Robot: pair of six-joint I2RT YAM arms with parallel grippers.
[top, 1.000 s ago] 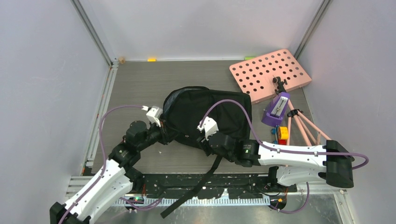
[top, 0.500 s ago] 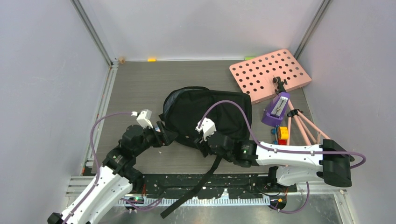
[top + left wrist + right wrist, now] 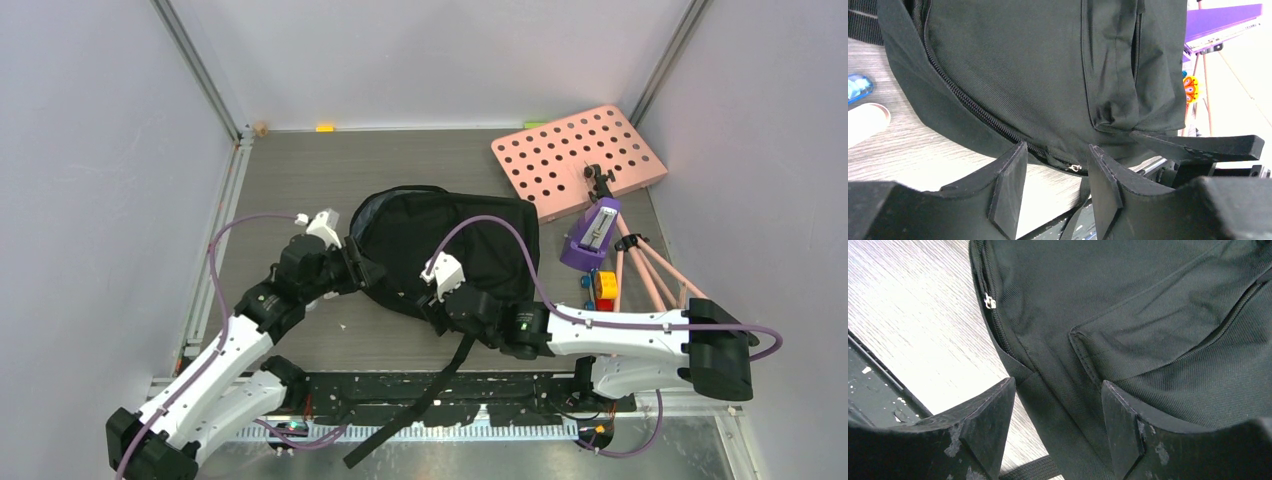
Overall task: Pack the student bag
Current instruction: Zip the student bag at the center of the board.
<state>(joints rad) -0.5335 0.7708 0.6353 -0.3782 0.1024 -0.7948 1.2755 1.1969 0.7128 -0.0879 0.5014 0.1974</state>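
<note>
The student bag (image 3: 450,240), a black backpack, lies flat in the middle of the table. My left gripper (image 3: 358,270) is at its left edge. In the left wrist view that gripper (image 3: 1055,165) is open, and the zipper pull (image 3: 1075,168) on the bag (image 3: 1038,65) sits just beyond the tips with nothing clamped. My right gripper (image 3: 432,305) is at the bag's near edge. In the right wrist view it (image 3: 1058,395) stands open over the black fabric (image 3: 1148,315) and a webbing strap, gripping nothing. The same zipper pull (image 3: 990,301) lies to the upper left.
A pink board with round holes (image 3: 580,160) leans at the back right. Near it are a purple device (image 3: 592,235), a pink tripod (image 3: 650,265) and a small colourful toy (image 3: 605,287). A black strap (image 3: 420,400) trails over the front edge. A white cylinder (image 3: 865,122) lies left of the bag.
My left gripper let go of the bag's left edge, drew back and opened, then came back to the edge a little farther up. The right gripper edged slightly left.
</note>
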